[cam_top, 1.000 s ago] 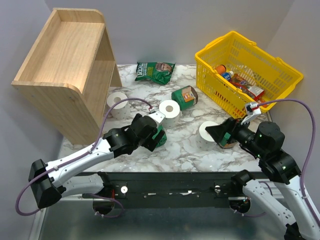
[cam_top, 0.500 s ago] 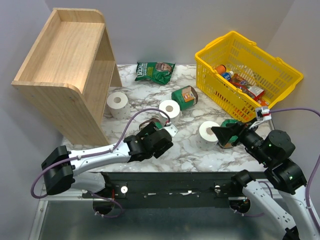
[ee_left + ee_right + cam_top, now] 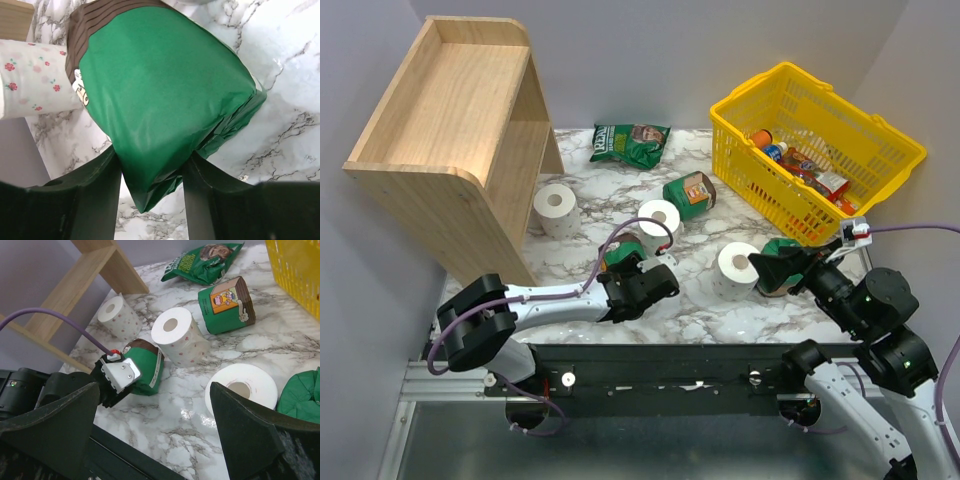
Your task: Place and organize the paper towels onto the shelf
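A green-wrapped paper towel roll (image 3: 620,256) (image 3: 165,90) (image 3: 145,367) lies on the marble table, and my left gripper (image 3: 626,266) (image 3: 152,160) is closing on it, a finger on each side of the wrap. Three white rolls (image 3: 556,208) (image 3: 660,222) (image 3: 736,270) stand nearby. Another green roll (image 3: 688,193) lies farther back. A further green roll (image 3: 782,262) sits right by my right gripper (image 3: 768,268) (image 3: 154,390), which is open with nothing between its fingers. The wooden shelf (image 3: 450,130) stands at the far left, and I see nothing on it.
A yellow basket (image 3: 815,140) holding bottles and packets is at the back right. A flat green snack bag (image 3: 630,142) lies at the back centre. The left arm's purple cable (image 3: 620,235) loops above the roll at its gripper.
My left gripper has moved down, and its jaws are closing from wide open onto the green roll. The right gripper drew back slightly to the right.
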Available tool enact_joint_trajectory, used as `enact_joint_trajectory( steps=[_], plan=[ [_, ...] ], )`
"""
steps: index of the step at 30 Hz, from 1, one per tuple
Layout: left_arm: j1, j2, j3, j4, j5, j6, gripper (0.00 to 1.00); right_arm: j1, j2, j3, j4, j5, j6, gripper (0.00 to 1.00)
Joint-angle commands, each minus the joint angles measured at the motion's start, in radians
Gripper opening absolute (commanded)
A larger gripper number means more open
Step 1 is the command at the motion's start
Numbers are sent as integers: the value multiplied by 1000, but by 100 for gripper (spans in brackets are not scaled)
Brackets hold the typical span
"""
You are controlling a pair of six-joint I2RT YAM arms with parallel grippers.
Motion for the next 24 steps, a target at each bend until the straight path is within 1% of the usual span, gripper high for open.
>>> enact_joint_trajectory(
  steps=[1,3,4,5,6,7,8,9,10,11,12,13,14,16,18,20,22,23,24],
  plan=[
    [-7,-39,43,37,-29,-42,47,-4,-20,4,-11,40,-17,100],
    [-7,-85,59,11,46,-69,43,-3,-22,5,-13,46,-14,100],
    [-1,-102,78,5,94,-83,43,-4,-22,7,-14,46,-13,100],
    [9,-119,95,-12,142,-135,43,-3,-20,7,-16,47,-13,100],
    [32,-142,114,-65,226,-167,44,-4,-20,8,-16,47,-7,100],
    [48,-148,156,-94,266,-201,44,-4,-17,8,-17,47,-5,100],
    [64,-155,179,-130,294,-265,44,-3,-14,11,-17,46,-3,100],
    [108,-161,200,-207,331,-304,43,-4,-9,13,-17,44,1,100],
    [136,-165,231,-232,365,-327,42,-3,-11,14,-17,41,4,100],
    [171,-171,237,-249,429,-342,42,-4,-8,14,-17,38,9,100],
    [221,-185,237,-257,496,-371,44,-3,-5,14,-17,34,16,100],
    [315,-187,228,-268,641,-384,45,-3,-3,14,-16,34,21,100],
    [357,-187,224,-274,693,-396,46,-4,-2,13,-14,32,26,100],
    [401,-172,221,-312,747,-408,46,-4,6,14,-13,31,32,100],
    [420,-162,217,-335,755,-410,47,-3,6,22,-19,29,32,100],
    [444,-161,190,-326,837,-421,51,-3,3,28,-31,31,32,100],
    [461,-141,159,-303,877,-425,54,-4,-8,27,-39,40,32,100],
    [466,-130,155,-305,871,-427,57,-3,-12,25,-39,43,32,100],
    [466,-112,155,-314,861,-424,67,-4,-17,22,-37,46,33,100]
  ],
)
